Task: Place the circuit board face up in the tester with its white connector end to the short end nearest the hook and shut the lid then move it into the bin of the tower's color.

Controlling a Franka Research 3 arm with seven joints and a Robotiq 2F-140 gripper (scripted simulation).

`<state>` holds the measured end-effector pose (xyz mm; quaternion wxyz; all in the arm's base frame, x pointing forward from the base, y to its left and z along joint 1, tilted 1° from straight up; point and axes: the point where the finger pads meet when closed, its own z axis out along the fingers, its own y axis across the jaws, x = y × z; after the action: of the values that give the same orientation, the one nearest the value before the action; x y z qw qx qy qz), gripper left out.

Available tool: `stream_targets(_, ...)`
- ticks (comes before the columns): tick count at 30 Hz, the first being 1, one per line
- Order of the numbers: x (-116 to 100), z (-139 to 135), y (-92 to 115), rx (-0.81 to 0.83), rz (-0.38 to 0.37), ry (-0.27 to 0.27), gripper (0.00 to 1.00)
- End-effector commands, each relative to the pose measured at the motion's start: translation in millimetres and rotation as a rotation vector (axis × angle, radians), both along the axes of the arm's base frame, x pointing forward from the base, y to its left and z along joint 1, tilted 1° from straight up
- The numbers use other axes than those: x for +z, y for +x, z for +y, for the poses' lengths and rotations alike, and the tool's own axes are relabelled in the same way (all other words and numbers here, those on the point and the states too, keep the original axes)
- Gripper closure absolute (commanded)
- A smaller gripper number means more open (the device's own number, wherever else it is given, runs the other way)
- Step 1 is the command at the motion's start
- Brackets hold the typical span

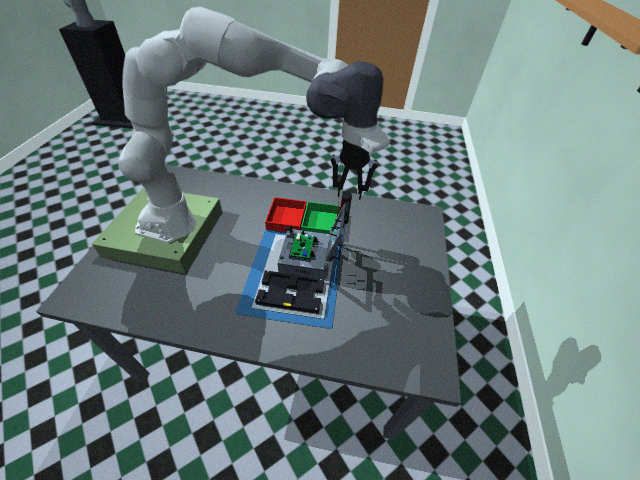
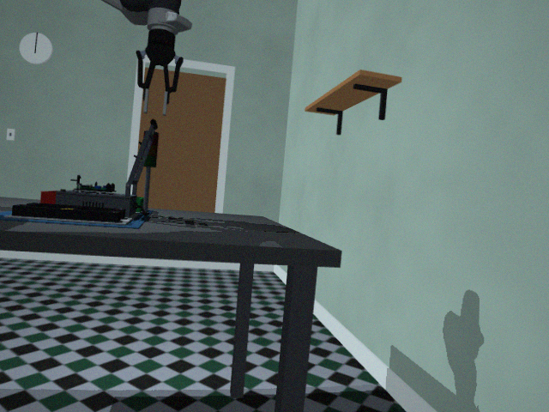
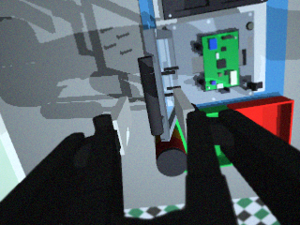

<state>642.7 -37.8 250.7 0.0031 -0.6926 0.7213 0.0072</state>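
Observation:
The green circuit board [image 1: 302,246] lies face up on the plate of the grey tester [image 1: 303,260]; in the wrist view [image 3: 220,61] its white connector end points toward the bins. The tester's lid [image 1: 336,232] [image 3: 151,94] stands raised and open, with its dark handle at the top edge. My gripper [image 1: 351,192] hangs in the air above the lid's handle and the signal tower [image 2: 152,150], apart from both. Its fingers [image 2: 154,110] stand partly open with nothing between them. The tower shows no bright light.
The black tray [image 1: 292,294] lies in front of the tester on the blue mat. The red bin [image 1: 285,213] and the green bin [image 1: 320,217] stand side by side behind the tester. The arm's green base [image 1: 157,232] sits at the table's left.

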Motion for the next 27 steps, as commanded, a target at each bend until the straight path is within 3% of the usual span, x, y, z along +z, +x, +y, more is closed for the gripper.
stream_targets(1,-8,0,0,0.005,0.0,0.002,0.7)
stream_targets(16,-41,0,0,0.005,0.0,0.002,0.7)
stream_targets(27,-43,0,0,0.005,0.0,0.002,0.7)
